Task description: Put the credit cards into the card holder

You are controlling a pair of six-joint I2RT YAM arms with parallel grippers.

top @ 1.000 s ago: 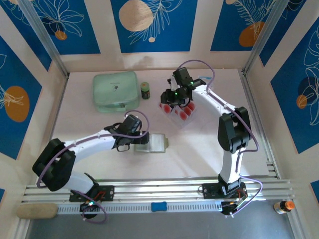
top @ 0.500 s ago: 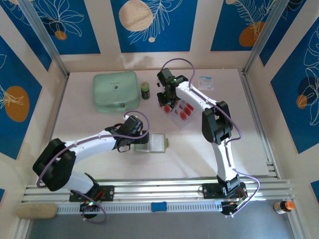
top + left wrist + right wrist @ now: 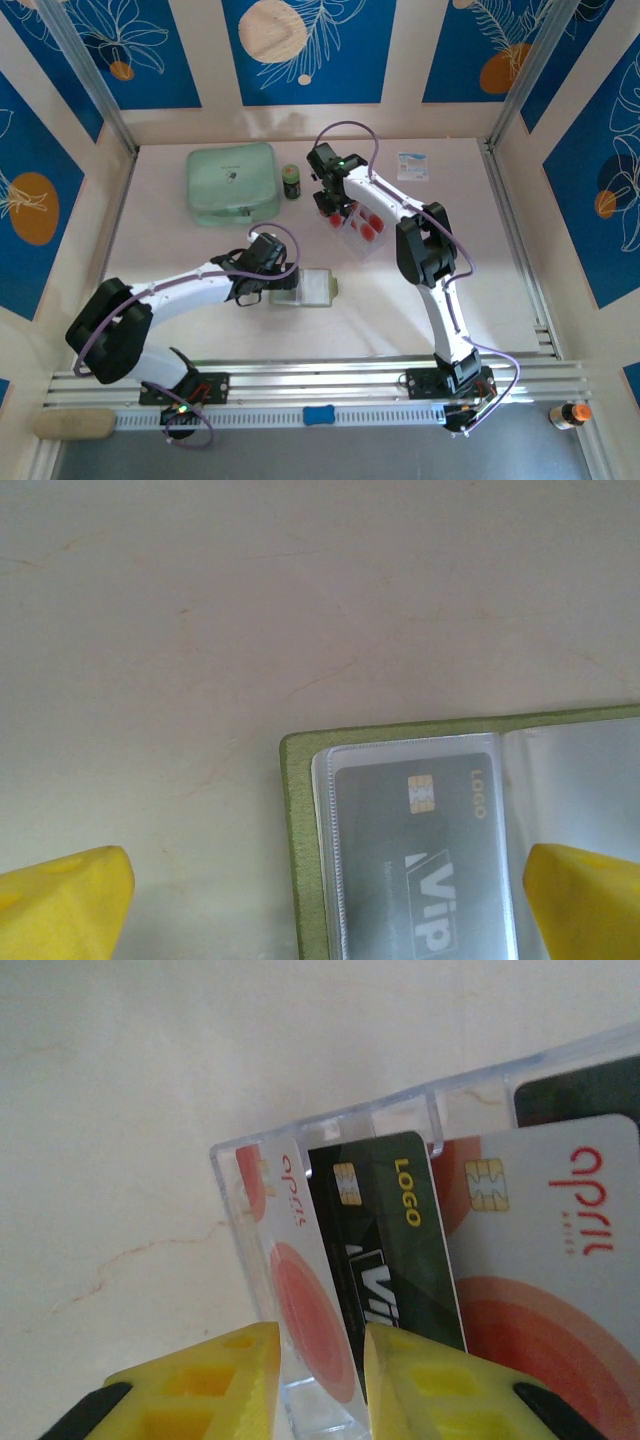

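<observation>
Fingers of the right gripper, narrowly parted, flank one of the credit cards in the clear tray, grip uncertain, while near-left of that tray the left gripper gapes wide, empty, over the open card holder.

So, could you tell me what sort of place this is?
Most likely a purpose-built robot test cell: the left arm and right arm are bolted to an aluminium rail, printed blue wall panels enclose the table, and a clear tray and card holder are laid out as props.
</observation>
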